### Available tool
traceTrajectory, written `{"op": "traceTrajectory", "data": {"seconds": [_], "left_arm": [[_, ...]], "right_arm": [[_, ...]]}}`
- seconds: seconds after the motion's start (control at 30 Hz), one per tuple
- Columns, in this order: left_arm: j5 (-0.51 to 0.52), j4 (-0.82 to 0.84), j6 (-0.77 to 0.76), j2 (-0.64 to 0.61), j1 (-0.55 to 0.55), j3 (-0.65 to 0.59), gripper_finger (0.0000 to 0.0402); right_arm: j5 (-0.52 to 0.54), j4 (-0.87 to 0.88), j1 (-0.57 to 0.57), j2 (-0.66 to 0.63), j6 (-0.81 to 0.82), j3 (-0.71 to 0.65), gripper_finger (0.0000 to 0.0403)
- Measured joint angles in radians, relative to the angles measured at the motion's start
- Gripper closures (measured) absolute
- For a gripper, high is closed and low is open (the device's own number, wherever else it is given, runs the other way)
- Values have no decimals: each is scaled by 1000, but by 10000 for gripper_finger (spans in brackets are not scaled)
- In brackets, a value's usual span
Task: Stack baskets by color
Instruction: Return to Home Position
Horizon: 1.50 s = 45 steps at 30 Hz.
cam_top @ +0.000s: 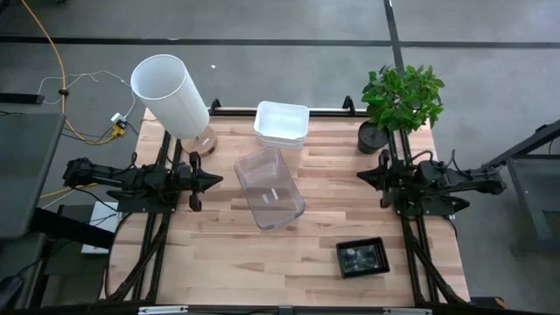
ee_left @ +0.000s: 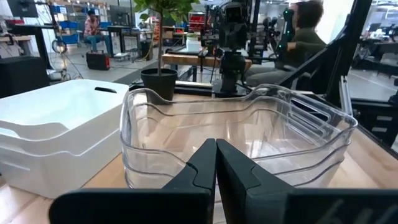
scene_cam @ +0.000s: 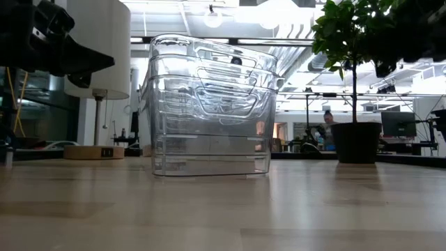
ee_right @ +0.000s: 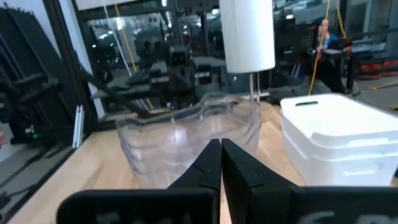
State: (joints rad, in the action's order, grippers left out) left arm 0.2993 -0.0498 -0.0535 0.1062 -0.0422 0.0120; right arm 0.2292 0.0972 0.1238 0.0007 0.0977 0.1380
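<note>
Now both dark arms lie low along the sides of the pale wooden table, pointing inward at each other. The left gripper has its two fingers pressed together on nothing. The right gripper is likewise closed and empty, its fingers meeting along a thin seam. Between the two grippers stands the nested stack of tall clear see-through plastic baskets with rounded corners, three rims showing one above another in the low view. It sits just ahead of the left gripper's tips without touching them, farther from the right gripper, and is turned slightly askew to the table's edges. Beyond that stack, off toward the far edge from both grippers, rests the nested stack of opaque white rectangular plastic baskets. It is just beside the clear ones, though whether they touch cannot be told. The small black slotted baskets lie toward the near edge from the right gripper, well apart from the clear stack; how many are piled there cannot be told. A potted green plant stands at the far corner beside the right arm. A big white cylinder on a round wooden base stands at the far corner beside the left arm.
</note>
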Motion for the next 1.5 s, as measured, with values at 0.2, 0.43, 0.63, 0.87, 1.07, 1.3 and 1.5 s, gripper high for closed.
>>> {"op": "traceTrajectory", "data": {"seconds": [0.2,0.43,0.63,0.87,1.07,1.3,1.5], "left_arm": [[0,-2,-5,2,0,0,401],[0,-2,-4,2,0,0,401],[0,-2,-5,2,0,0,401],[0,-2,-4,2,0,0,401],[0,-1,-5,-68,-17,1,401],[3,-67,-7,-104,-17,2,401],[3,-3,-5,-103,-18,2,401]], "right_arm": [[-20,-62,0,1,10,-79,403],[-76,-144,0,11,-1,-128,403],[-24,-147,0,12,-19,-128,403],[-24,-147,0,12,-19,-128,403],[-24,-147,0,11,-19,-128,403],[-32,-147,1,0,-19,-128,403],[-33,-147,1,0,-19,-129,402]]}}
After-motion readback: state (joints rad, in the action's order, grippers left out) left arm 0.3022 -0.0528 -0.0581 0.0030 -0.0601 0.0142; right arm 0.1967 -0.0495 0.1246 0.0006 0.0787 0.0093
